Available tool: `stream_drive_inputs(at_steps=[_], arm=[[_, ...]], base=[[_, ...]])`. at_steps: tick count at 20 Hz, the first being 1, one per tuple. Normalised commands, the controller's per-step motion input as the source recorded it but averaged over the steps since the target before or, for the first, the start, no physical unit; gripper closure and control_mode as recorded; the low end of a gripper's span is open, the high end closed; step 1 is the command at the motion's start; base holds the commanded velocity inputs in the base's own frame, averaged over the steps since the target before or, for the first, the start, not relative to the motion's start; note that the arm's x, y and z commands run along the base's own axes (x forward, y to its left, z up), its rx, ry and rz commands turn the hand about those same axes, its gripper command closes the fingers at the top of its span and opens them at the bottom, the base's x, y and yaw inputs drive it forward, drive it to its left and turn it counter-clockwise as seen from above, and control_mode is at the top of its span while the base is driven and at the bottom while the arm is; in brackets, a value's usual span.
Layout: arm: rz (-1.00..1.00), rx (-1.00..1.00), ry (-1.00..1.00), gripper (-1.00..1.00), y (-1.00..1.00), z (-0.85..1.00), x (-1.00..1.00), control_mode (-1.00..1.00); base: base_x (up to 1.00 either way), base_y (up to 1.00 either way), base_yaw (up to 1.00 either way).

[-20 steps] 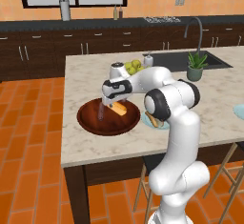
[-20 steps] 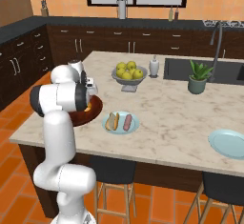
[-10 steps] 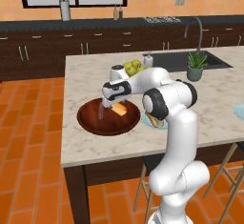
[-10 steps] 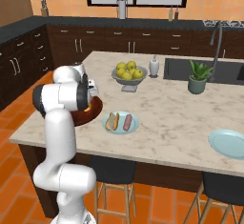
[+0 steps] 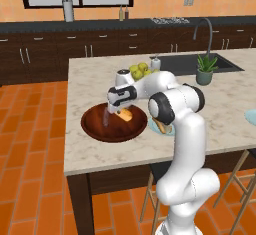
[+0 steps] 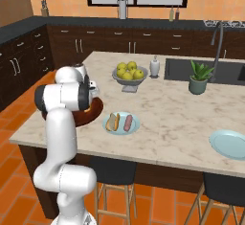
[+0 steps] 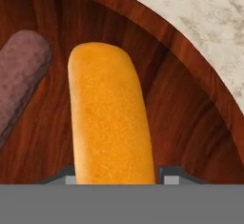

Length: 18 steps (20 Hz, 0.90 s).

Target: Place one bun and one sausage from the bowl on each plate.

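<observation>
orange-gold bun (image 7: 110, 113) fills the middle of my hand view, lying in the wooden bowl (image 5: 95, 126) with a sausage (image 7: 21, 70) at the upper left. my claw (image 5: 117, 110) straddles the bun's near end, a fingertip either side; whether it has pinched yet i cannot tell. one plate (image 6: 134, 127) already carries its pair, so i judge this bun is for the bare plate (image 6: 229, 142) at far right: squeeze, then lift. fingertips are mostly cut off by the bottom edge.
</observation>
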Motion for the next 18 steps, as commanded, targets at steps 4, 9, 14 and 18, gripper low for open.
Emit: stream_drive_inputs(at_steps=[4,9,14,18], arm=[[-0.02,0.0,0.0,1.0,-0.03,0.61,-0.12,-1.0],[-0.14,0.01,0.01,1.0,-0.21,0.84,-0.53,-1.0],[-0.21,0.02,0.02,1.0,-0.49,0.42,-0.98,-1.0],[-0.18,0.0,0.05,1.0,-0.14,0.37,-0.72,-1.0]], base=[[0.0,0.0,0.0],[0.0,0.0,0.0],[0.0,0.0,0.0],[0.0,0.0,0.0]])
